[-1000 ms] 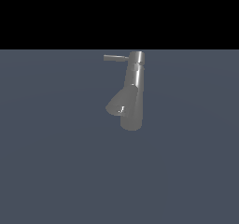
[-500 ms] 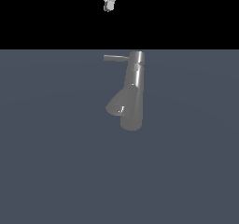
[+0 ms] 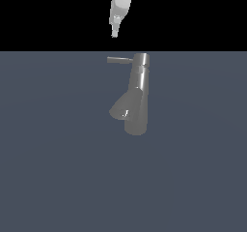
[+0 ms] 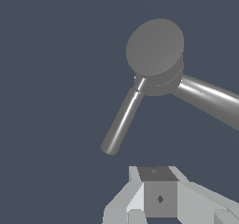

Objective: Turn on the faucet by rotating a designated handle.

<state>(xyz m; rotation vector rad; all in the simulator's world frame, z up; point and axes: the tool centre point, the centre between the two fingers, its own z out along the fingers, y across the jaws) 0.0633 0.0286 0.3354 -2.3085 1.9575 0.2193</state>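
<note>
Fingers (image 3: 115, 32) hang above the faucet, clear of everything; whether they are spread or pressed together cannot be told. Below them, toward the exterior view's left, the handle (image 3: 119, 60) juts sideways from the faucet (image 3: 137, 98), which stands mid-floor. Best descend just beside the rod's free end, then push sideways.

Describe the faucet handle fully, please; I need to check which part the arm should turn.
The handle is a thin, straight rod of grey brushed-looking metal, far slimmer than the faucet column. It projects sideways from the column's top cap, pointing toward the exterior view's left, roughly level. The wrist view shows a glossy highlight along its length and a flat free end. Nothing touches it: the gripper hangs above its free end, apart from it. The thick conical spout branches off lower down.
</note>
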